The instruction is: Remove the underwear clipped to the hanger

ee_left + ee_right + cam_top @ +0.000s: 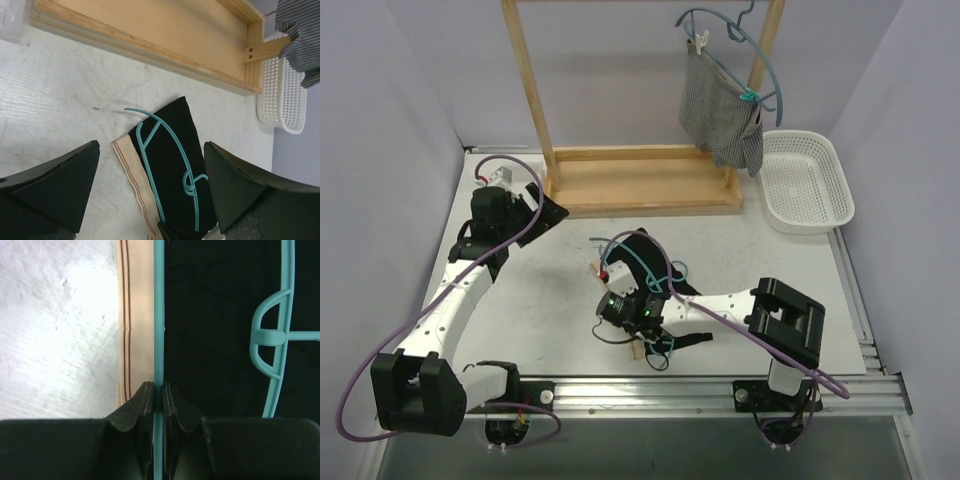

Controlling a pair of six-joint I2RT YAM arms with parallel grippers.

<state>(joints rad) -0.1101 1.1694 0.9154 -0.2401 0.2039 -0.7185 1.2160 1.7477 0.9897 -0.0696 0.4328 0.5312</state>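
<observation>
- Clenched tight, my right pincer (159, 390) grips the thin bar of a teal hanger (159, 315). Both fingers press against the bar from either side.
- That hanger lies flat on the black underwear (215, 315), and its looped centre piece sits off to one side of my grip.
- Just beside the gripped bar runs the tan waistband (135, 315) of the black pair, marked with two fine dark lines.
- The black pair is spread on the counter (540, 290) about midway between the left and right edges, closer to the near edge than the far one.
- My left pincer (150, 147) is released and holds nothing. It hangs over the counter's far left part, and its wide-spread fingers frame the black pair and the hanger from a distance.
- Along the far edge stands a wooden rack (535, 90).
- The grey striped underwear (715, 105) hangs from a second teal hanger (760, 60) hooked at the rack's right end, and a pale peg (698, 42) pins its top corner.
- A white basket (810, 180) sits in the far right corner, just beside the rack's base.
</observation>
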